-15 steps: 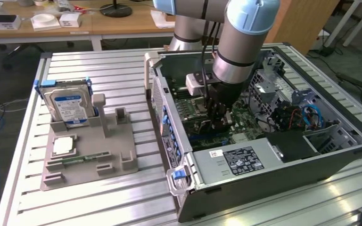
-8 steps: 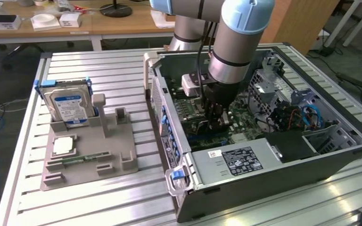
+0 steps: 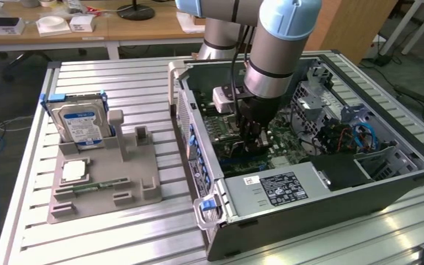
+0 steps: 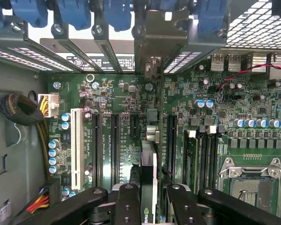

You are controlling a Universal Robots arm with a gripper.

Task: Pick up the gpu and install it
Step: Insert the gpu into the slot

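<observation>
In the wrist view the gpu stands edge-on between my two fingers, a thin dark card running across the green motherboard among its long expansion slots. Its silver metal bracket reaches the rear slot openings of the case. My gripper is shut on the card from both sides. Seen from the exterior camera, my gripper is lowered deep inside the open computer case, just above the motherboard. I cannot tell whether the card's lower edge sits in a slot.
On the exterior view's left a grey holder carries a hard drive, a processor chip and a memory stick. The power supply, cables and case walls hem in the gripper. Memory slots and the CPU socket lie beside the card.
</observation>
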